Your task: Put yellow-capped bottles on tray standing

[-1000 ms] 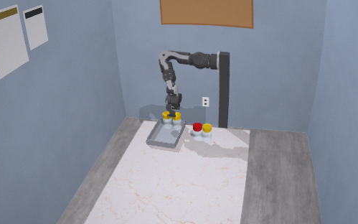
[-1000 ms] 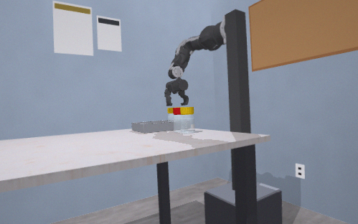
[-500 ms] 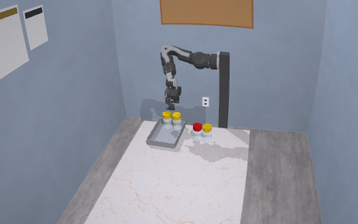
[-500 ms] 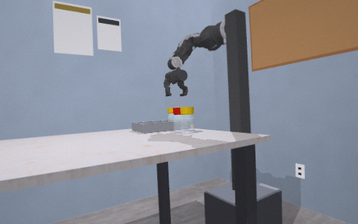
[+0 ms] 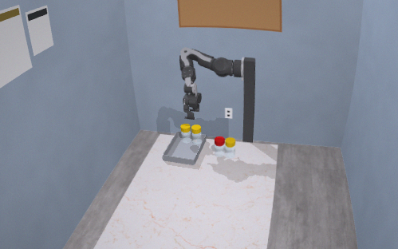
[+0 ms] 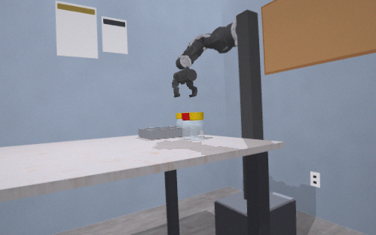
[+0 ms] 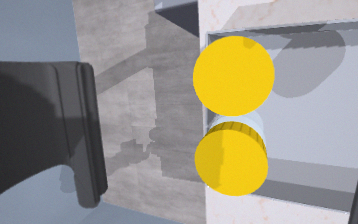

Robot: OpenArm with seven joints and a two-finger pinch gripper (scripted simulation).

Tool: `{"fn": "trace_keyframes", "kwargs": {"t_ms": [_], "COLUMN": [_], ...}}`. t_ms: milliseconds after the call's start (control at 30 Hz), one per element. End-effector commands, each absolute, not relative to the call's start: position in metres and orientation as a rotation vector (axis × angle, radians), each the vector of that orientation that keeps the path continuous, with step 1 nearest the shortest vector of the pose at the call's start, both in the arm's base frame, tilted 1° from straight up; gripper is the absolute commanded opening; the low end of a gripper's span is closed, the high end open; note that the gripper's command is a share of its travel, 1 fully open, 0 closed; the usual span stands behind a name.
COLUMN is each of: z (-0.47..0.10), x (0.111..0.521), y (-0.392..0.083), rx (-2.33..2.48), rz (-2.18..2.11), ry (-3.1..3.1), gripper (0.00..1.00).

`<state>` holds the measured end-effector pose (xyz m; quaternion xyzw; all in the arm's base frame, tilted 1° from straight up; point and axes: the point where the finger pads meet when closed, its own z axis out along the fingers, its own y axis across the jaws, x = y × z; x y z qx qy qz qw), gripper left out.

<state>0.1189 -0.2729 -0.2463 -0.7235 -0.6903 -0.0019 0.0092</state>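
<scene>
And there they are, two yellow-capped bottles standing in the tray, side by side at its end nearest the back wall: the left-hand bottle (image 5: 185, 128) (image 7: 231, 162) and the right-hand bottle (image 5: 196, 130) (image 7: 233, 76), as the top view has it. The third yellow-capped bottle (image 5: 230, 143) (image 6: 197, 116) stands outside, on the table (image 5: 217, 207) (image 6: 73, 162), just beside the red-capped bottle (image 5: 219, 141) (image 6: 185, 117). So that's two yellows in, one yellow out, and the red out too, all four upright!

Look at the tray (image 5: 179, 160) (image 6: 160, 132) (image 7: 306, 197): grey, rectangular, low-walled, with a smooth pale floor, and those two bottles are its load. The bottles are clear and rounded under flat, round caps; the wrist view picks out fine ribs down the side of one yellow cap. In the exterior view they overlap, so the gap between the outside pair is hard to judge, though they seem very close.

Above the tray bottles hangs the gripper (image 5: 190, 117) (image 6: 184, 96) (image 7: 200, 145), dark fingers parted, nothing between them, well clear of the caps. Beneath it all, a white tabletop veined in orange like marble, and past its edge a streaky grey floor (image 5: 313, 191) (image 6: 152, 218) (image 7: 126, 105).
</scene>
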Motion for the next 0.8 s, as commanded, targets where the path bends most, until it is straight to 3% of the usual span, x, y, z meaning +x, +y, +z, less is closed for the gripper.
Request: {"fn": "trace_keyframes", "kwargs": {"t_ms": [0, 67, 100, 767], "z": [-0.2453, -0.2453, -0.2458, -0.2458], "x": [0.1191, 0.1191, 0.1194, 0.1194], "y": [-0.2728, -0.2728, -0.2731, -0.2731], "rx": [-2.257, -2.257, -2.261, -2.261], "rz": [-0.006, -0.006, -0.007, -0.007], "ry": [-2.157, -2.157, -2.158, -2.157], "gripper": [0.52, 0.52, 0.42, 0.42]}}
